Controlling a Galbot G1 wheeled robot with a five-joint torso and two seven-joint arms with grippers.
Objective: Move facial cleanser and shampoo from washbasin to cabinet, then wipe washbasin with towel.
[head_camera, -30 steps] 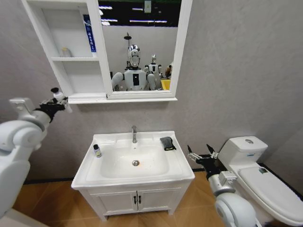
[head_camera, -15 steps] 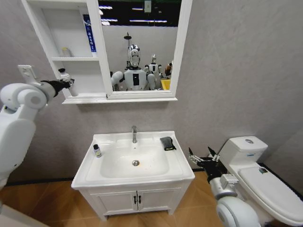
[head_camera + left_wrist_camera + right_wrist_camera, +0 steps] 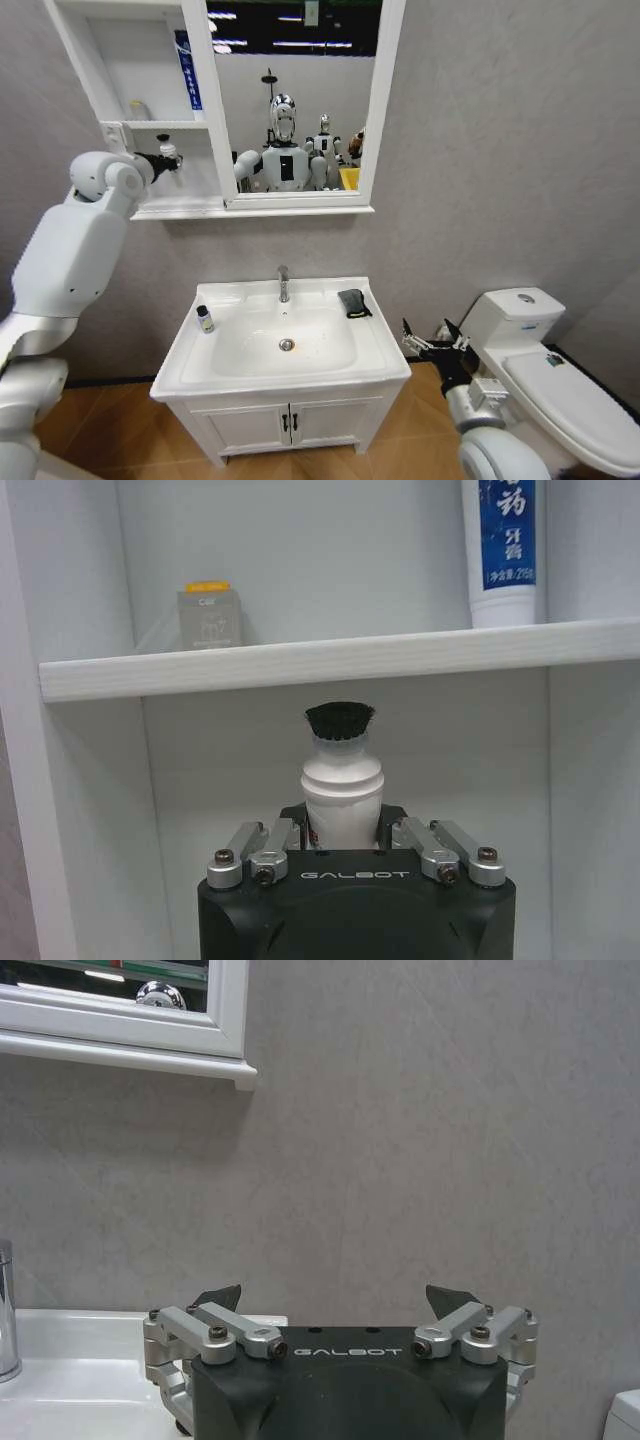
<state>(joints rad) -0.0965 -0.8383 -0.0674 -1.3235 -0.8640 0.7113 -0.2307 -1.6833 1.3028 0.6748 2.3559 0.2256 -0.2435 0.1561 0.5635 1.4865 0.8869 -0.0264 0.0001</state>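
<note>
The right gripper (image 3: pixel 432 343) is held low beside the right end of the white rectangular ceramic washbasin (image 3: pixel 375 360), between it and the white toilet (image 3: pixel 560 385). In the right wrist view its jaws are spread wide with nothing between them (image 3: pixel 335 1305), and the grey textured wall (image 3: pixel 420 1140) is faced.

On the washbasin top, a small white bottle with a black cap (image 3: pixel 205 319) is stood upright on the left rim, just beside the bowl. A small dark grey-black folded towel (image 3: pixel 353 302) is laid on the right rear corner of the rim. The chrome tap (image 3: pixel 284 284) is mounted at the rear centre, and the chrome drain (image 3: pixel 287 344) is set in the middle of the bowl. The white two-door vanity with black handles (image 3: pixel 290 422) is located beneath.

Higher and farther back, the left gripper (image 3: pixel 163 158) is raised into the lowest open compartment of the white wall-hung cabinet (image 3: pixel 138 124). Its jaws are closed narrowly around a white bottle with a black ribbed cap (image 3: pixel 341 770), which is held upright below the middle shelf board. On that shelf, a small grey box with a yellow top (image 3: pixel 210 614) and a white tube with a blue label (image 3: pixel 503 550) are stood. The framed mirror (image 3: pixel 295 100) is joined to the cabinet's right side.
</note>
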